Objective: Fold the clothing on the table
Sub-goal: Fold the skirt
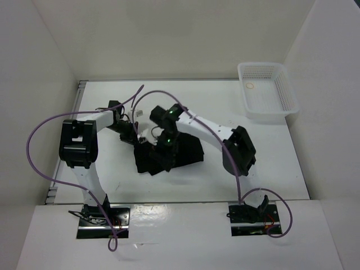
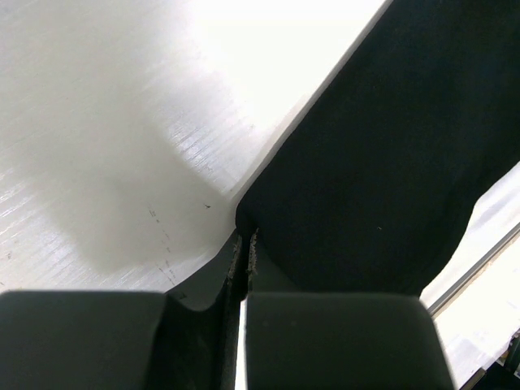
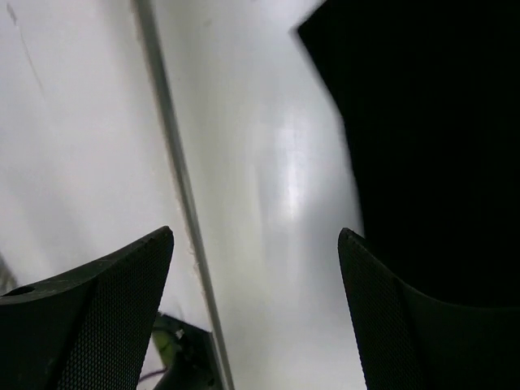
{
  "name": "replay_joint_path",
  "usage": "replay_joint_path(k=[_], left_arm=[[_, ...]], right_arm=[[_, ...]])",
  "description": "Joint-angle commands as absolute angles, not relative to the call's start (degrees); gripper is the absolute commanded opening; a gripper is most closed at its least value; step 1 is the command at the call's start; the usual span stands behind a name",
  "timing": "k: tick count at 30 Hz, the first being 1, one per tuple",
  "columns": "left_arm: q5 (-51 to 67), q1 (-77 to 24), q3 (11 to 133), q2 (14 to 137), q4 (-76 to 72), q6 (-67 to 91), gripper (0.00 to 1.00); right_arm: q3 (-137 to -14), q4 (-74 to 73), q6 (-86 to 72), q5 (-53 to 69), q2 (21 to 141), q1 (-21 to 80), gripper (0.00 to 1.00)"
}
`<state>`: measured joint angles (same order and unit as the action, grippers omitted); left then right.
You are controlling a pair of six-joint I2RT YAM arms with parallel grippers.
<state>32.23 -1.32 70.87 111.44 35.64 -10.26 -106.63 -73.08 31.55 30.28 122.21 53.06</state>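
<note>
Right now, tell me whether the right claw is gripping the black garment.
No, the right claw stands wide open; the black garment lies off to one side.

We see the clothing as plain black, with no print or stripe, and just as dark in both wrist views. The table is glossy white with a few faint grey scuffs, and the thin rail along its edge is dull grey metal. The basket is white mesh plastic; the small disc in it is pale with a tan rim. The left arm and right arm are white with black joints, and we note green lights on the right one. The cables are purple. The left gripper and right gripper are matte black. The walls are off-white.
</note>
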Motion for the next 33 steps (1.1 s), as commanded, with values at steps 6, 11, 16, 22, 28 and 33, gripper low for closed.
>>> replay_joint_path(k=[6, 11, 16, 22, 28, 33], left_arm=[[29.0, -1.8, 70.3, 111.4, 35.1, -11.2, 0.00], [28.4, -0.6, 70.3, 110.9, 35.1, -10.2, 0.00], [26.8, 1.4, 70.3, 109.9, 34.5, -8.7, 0.00], [25.2, 2.5, 70.3, 109.9, 33.8, -6.6, 0.00], [25.2, 3.1, 70.3, 109.9, 33.8, -6.6, 0.00], [25.2, 3.1, 70.3, 109.9, 33.8, -6.6, 0.00]], right_arm=[[-102.9, -62.8, 20.5, 17.6, 117.6, 41.4, 0.86], [-97.8, -61.2, 16.2, 10.3, 118.2, 40.3, 0.86], [-93.3, -58.3, 14.5, 9.5, 117.0, 35.6, 0.86], [-91.6, -57.7, 13.4, 10.3, 117.5, 31.7, 0.86], [-91.6, -56.6, 13.4, 10.3, 119.2, 31.0, 0.86], [-92.8, -56.6, 12.9, 11.0, 119.7, 31.0, 0.86]])
